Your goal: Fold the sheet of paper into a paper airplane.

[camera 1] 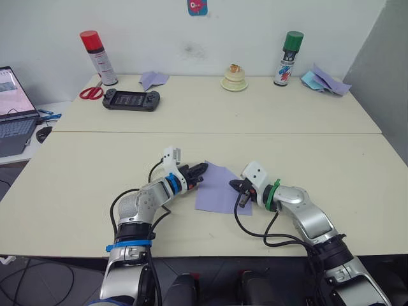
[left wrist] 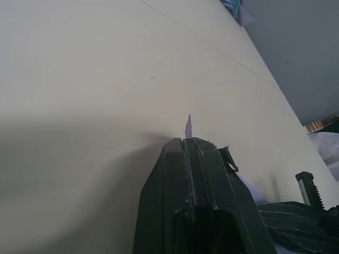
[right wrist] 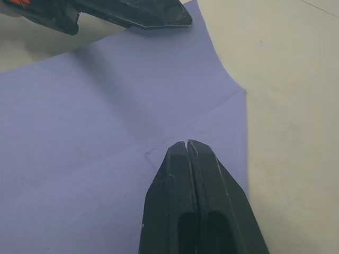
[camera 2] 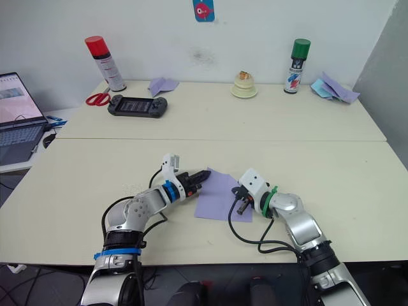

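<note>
The sheet of paper lies flat on the desk near the middle of its front edge, a crease across it and one far corner folded over. The left gripper, fingers clenched together, rests at the sheet's far left corner. The right gripper, also clenched, presses on the sheet's right edge.

I am reading no clear words anywhere, spray cans carrying printed labels too small for me to make out, wall sticker showing a picture, no legible text
</note>
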Robot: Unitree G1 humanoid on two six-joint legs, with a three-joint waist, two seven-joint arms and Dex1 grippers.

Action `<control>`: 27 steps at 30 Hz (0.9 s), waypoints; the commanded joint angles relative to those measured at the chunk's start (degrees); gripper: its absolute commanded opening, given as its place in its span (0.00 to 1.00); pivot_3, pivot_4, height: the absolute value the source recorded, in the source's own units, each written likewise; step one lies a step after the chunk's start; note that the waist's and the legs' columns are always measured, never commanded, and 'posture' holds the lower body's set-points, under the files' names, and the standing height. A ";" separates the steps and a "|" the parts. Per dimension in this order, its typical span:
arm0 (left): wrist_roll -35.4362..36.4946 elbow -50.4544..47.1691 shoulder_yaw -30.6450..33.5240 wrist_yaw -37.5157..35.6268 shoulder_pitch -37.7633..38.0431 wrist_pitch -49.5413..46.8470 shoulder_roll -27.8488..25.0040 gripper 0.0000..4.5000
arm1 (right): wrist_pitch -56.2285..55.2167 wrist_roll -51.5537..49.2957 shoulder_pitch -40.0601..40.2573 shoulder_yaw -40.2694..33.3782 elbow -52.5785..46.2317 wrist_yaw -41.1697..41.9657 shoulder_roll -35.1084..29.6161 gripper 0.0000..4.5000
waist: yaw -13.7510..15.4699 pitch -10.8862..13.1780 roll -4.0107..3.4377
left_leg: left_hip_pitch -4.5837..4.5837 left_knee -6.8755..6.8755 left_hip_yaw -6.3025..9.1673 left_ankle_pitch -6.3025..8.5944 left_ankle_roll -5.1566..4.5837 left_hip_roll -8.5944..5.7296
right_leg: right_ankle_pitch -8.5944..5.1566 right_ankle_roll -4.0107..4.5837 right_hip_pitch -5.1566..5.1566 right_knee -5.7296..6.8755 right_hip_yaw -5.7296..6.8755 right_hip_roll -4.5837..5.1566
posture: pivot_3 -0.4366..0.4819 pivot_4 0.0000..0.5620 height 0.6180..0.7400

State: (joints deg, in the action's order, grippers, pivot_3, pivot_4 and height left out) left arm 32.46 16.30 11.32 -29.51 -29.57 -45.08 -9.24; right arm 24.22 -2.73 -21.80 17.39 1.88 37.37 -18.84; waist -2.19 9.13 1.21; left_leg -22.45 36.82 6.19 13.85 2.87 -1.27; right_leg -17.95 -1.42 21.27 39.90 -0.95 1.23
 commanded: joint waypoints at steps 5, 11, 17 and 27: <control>-7.63 -5.46 -9.29 -5.67 -0.98 8.61 -4.89 0.00 | 1.88 1.79 0.99 1.93 2.31 -0.12 0.07 0.00 | 0.00 0.00 0.00 | 0.00 -0.02 -0.01 0.00 0.00 0.00 | 0.00 0.00 0.01 -0.01 -0.02 0.00 | 0.48 0.27 0.85; -18.75 -8.60 -20.73 -11.59 -1.12 20.69 -10.76 0.00 | 1.84 1.88 0.78 1.96 2.70 -0.14 0.44 0.00 | 0.00 0.01 -0.01 | 0.02 -0.07 -0.03 -0.01 0.01 0.01 | 0.00 0.01 0.01 -0.03 -0.04 0.00 | 0.48 0.27 0.85; -28.50 -7.32 -28.68 -14.40 -1.03 31.05 -14.13 0.00 | 1.85 2.01 0.56 1.90 2.96 -0.31 0.97 0.00 | 0.01 0.02 -0.03 | 0.04 -0.15 -0.05 0.00 0.01 0.01 | 0.00 0.01 0.02 -0.07 -0.07 -0.01 | 0.48 0.27 0.85; -35.28 -2.72 -31.56 -15.65 0.85 42.78 -14.57 0.00 | 2.22 2.47 1.55 1.44 2.22 -0.81 1.79 0.00 | 0.02 0.02 -0.04 | 0.04 -0.15 -0.04 0.00 -0.01 0.01 | -0.01 0.01 0.02 -0.07 -0.05 0.00 | 0.48 0.27 0.85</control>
State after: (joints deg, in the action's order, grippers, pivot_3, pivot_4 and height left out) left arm -2.19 13.34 -19.79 -44.59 -29.11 -4.21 -23.89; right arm 24.30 -1.32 -21.51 17.03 2.13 36.84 -17.40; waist -2.18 9.15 1.18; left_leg -22.41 36.67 6.15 13.85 2.86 -1.26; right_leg -17.96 -1.41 21.29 39.83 -1.01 1.22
